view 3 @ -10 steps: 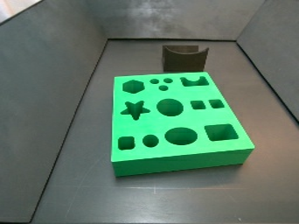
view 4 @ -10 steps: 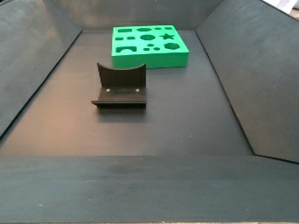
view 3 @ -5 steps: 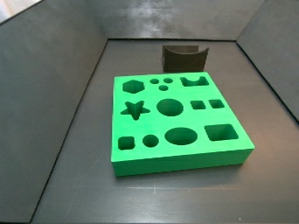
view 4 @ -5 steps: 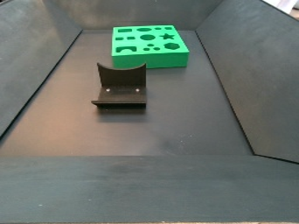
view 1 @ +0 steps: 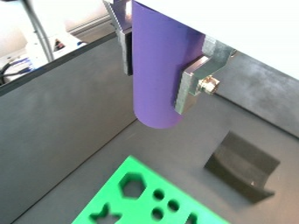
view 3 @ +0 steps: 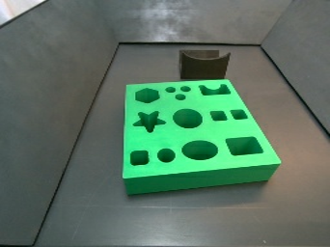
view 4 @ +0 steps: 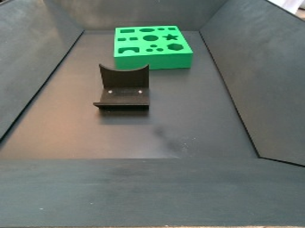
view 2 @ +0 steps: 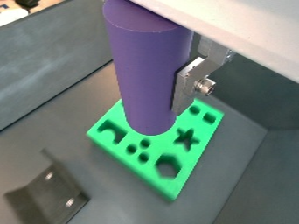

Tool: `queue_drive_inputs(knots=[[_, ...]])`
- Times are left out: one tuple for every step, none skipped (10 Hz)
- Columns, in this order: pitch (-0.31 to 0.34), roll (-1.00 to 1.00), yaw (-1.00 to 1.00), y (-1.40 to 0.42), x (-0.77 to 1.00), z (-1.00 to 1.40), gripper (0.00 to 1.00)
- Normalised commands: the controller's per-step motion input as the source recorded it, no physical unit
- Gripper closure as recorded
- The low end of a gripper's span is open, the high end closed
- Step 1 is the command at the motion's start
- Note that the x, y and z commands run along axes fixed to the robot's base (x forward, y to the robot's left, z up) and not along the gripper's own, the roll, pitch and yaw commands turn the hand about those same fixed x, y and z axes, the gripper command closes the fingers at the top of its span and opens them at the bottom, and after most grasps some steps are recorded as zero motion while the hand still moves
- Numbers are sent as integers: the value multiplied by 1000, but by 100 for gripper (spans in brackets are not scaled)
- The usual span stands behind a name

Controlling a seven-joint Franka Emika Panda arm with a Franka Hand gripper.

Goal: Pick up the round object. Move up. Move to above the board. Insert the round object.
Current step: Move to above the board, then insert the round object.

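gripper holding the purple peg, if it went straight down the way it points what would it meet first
Judging loosely, the gripper, shut on the smooth purple cylinder peg, would first bring it down on the bright green foam board; which hole is unclear.

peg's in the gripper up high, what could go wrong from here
The gripper holds the purple peg high above the green board, out of both side views.
1. Only narrow finger plates clamp the smooth peg; it might slip or tilt.
2. The board's large round hole sits beside similar holes, so slight misalignment could jam it.
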Motion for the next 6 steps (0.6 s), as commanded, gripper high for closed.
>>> queue_drive_inputs(knots=[[115, -1, 10, -1000, 105, 143, 100], [130, 4, 10, -918, 119, 141, 100], [134, 20, 9, -546, 107, 96, 100], [126, 27, 12, -325, 99, 54, 100], [117, 38, 12, -204, 83, 43, 100], [0, 0, 0, 0, 0, -26, 100]])
